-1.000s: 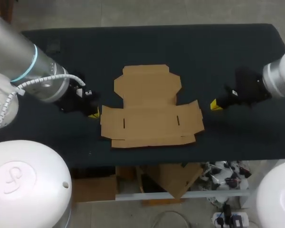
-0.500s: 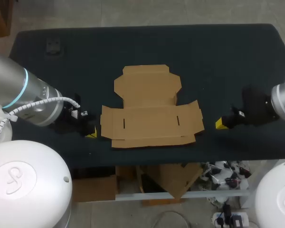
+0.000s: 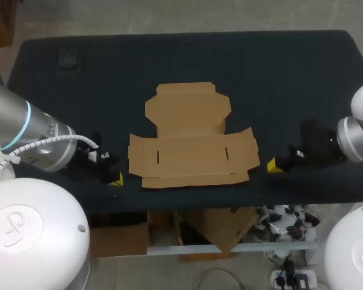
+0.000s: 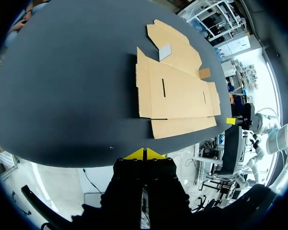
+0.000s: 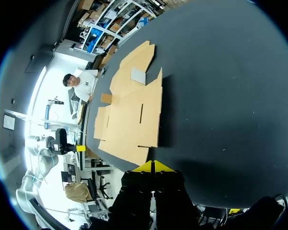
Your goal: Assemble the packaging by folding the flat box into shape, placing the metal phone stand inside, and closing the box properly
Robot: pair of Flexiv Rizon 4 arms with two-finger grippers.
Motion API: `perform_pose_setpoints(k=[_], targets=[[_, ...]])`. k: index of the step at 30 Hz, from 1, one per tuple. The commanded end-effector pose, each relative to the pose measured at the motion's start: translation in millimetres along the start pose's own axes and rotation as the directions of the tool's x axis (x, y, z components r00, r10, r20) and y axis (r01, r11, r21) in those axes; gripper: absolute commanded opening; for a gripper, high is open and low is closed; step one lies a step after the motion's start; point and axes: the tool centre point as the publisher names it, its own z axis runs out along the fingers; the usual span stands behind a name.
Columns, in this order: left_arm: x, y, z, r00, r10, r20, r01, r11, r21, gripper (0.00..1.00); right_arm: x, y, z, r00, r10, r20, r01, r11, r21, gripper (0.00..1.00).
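Table [image 3: 290, 72]: flat box [image 3: 190, 142] lies unfolded at centre.
Left gripper [image 3: 115, 179]: drawn back toward near edge, near box's corner.
Right gripper [image 3: 272, 165]: edged closer to box.
Left wrist: tips pressed together, empty.
Right wrist: tips together, empty.

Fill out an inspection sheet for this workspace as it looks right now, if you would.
surface: table covered in dark cloth, bare around the cardboard.
job's things: flat box lies unfolded mid-table with its flaps spread; nothing is on it in the head view.
clutter: small dark object near the far left corner, too small to identify.
grippers: left gripper is left of the box and right gripper is right of it. Both are shut, empty and clear of the cardboard.
cables: white cable runs along the left arm.
surroundings: nothing seen reaching over the table.
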Motion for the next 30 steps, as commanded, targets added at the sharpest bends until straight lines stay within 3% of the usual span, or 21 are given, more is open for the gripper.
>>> perform_pose_setpoints(k=[1,30], targets=[[0.1,-5.1,13,1.0,0.002,-0.006,-0.002,1.0,-0.009,0.0,-5,4,11,1.0,-0.007,-0.016,0.007,1.0,0.012,0.0],[-6.5,-5.2,40,0.997,-0.022,-0.069,0.017,0.997,-0.076,0.0,1,-4,39,0.999,-0.034,-0.013,0.035,0.998,0.047,0.0]])
